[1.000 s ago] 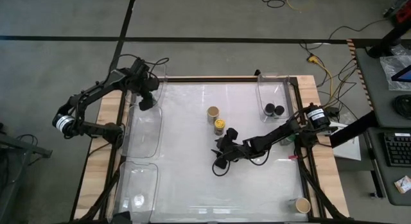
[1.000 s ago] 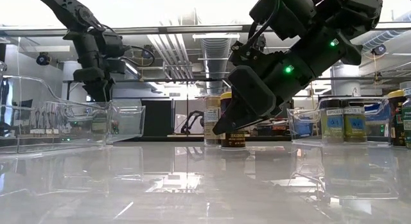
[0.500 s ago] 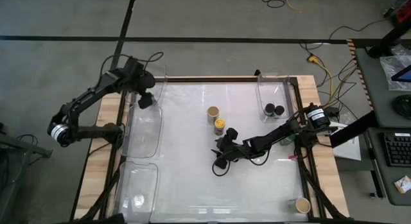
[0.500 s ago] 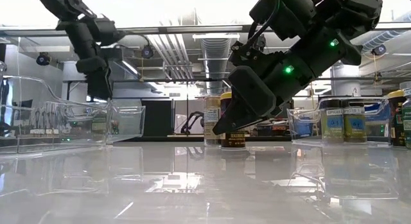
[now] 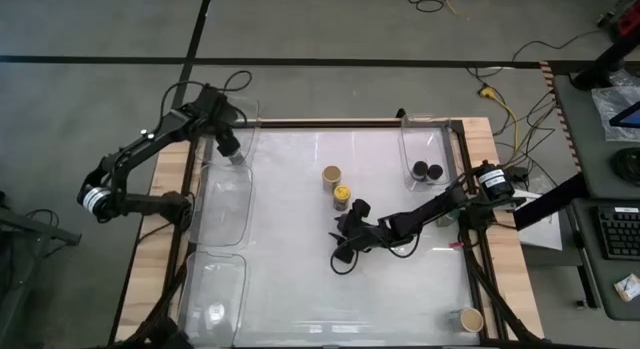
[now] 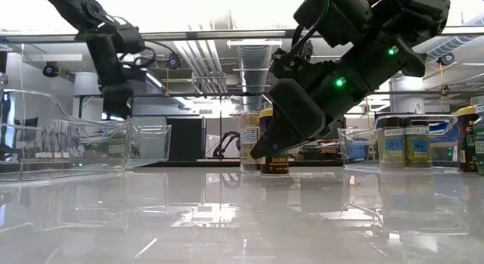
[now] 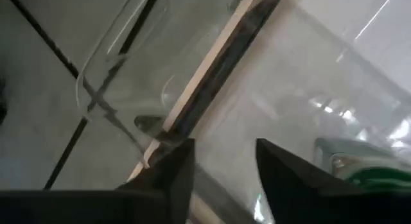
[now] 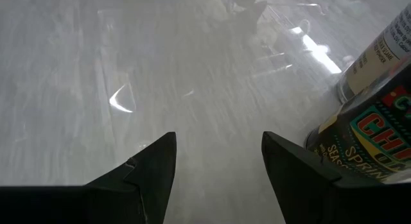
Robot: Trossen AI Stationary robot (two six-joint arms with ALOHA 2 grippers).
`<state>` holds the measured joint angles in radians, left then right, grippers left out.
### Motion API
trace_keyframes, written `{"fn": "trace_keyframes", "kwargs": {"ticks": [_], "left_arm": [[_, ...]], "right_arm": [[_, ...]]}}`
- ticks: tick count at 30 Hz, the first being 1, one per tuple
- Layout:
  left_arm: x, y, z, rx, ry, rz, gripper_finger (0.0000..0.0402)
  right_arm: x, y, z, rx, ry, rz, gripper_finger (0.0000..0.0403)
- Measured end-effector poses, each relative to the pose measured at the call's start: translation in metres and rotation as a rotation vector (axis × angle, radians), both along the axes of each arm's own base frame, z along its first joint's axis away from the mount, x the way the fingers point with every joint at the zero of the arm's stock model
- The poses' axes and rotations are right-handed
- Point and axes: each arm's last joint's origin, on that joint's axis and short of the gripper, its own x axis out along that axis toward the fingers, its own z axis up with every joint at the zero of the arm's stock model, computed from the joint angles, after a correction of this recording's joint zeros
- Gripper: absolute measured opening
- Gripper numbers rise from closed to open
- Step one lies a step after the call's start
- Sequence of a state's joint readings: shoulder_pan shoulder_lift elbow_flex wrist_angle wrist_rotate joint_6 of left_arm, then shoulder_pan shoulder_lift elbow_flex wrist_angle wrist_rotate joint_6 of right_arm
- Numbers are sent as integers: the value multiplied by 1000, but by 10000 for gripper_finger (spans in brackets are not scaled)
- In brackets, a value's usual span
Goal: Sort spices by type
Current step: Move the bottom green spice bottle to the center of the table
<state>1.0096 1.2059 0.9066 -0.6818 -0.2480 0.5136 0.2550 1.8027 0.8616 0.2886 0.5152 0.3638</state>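
Note:
Two spice jars stand upright mid-table: a tan-lidded one [image 5: 331,175] and a yellow-lidded one [image 5: 342,196]. Two black-lidded jars [image 5: 426,170] stand in the far-right clear bin [image 5: 424,129]. My right gripper [image 5: 343,245] hovers open just on the near side of the yellow-lidded jar; in its wrist view [image 8: 218,176] that jar's label [image 8: 369,137] shows beside one finger. My left gripper [image 5: 229,146] is open above the far-left clear bin [image 5: 226,204]; past its fingers [image 7: 221,179] a green-lidded jar [image 7: 350,165] shows inside that bin.
A second clear bin [image 5: 214,289] lies at the table's near-left corner. Another tan-lidded jar [image 5: 471,319] stands on the white tabletop at the near-right corner. The glossy white tabletop [image 5: 300,299] is otherwise bare across its near half. Cables run behind the table's far-right corner.
My left arm has swung its wrist over the far-left bin, and its gripper has shifted a little toward the table's far edge. The right arm and the jars have kept still.

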Motion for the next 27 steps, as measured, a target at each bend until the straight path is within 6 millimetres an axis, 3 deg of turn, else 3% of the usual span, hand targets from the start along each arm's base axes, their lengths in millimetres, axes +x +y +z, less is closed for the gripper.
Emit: {"fn": "trace_keyframes", "kwargs": {"ticks": [5,7,16,27], "left_arm": [[4,13,3,-94,9,27,36],[7,19,4,-147,24,47,10],[17,33,-5,-339,14,67,2],[18,29,-3,-378,-52,38,0]], "right_arm": [[0,0,0,-1,0,0,219],[0,0,0,-1,0,0,219],[0,0,0,2,-1,-1,219],[0,0,0,0,0,0,219]]}}
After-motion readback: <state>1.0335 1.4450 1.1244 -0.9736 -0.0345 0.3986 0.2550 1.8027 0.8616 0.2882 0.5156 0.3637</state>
